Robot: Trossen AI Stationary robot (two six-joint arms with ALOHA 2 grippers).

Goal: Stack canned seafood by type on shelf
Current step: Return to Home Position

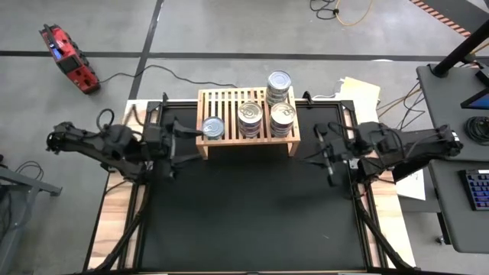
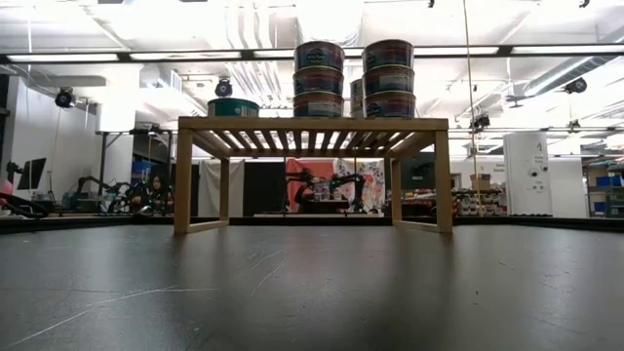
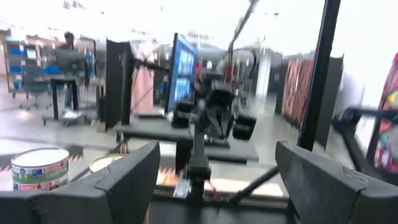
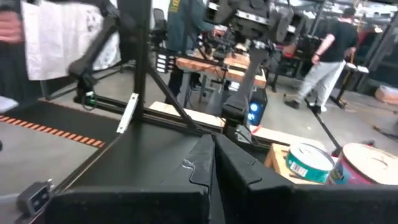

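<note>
Little legible text on cans (image 2: 319, 80).

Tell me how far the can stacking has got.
Done: every can in view sits on the shelf, in three stacks plus one single teal can. In hand: nothing; the left gripper is open, the right gripper shut and empty, both off to the shelf's sides. Left: apparently only parking the arms.

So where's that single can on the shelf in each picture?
High view: lone can on the shelf's left end.
Low view: upper left, atop the shelf.
Left wrist view: probably hidden behind the gripper finger.
Right wrist view: teal, lower right.
Landmark: the shelf.
</note>
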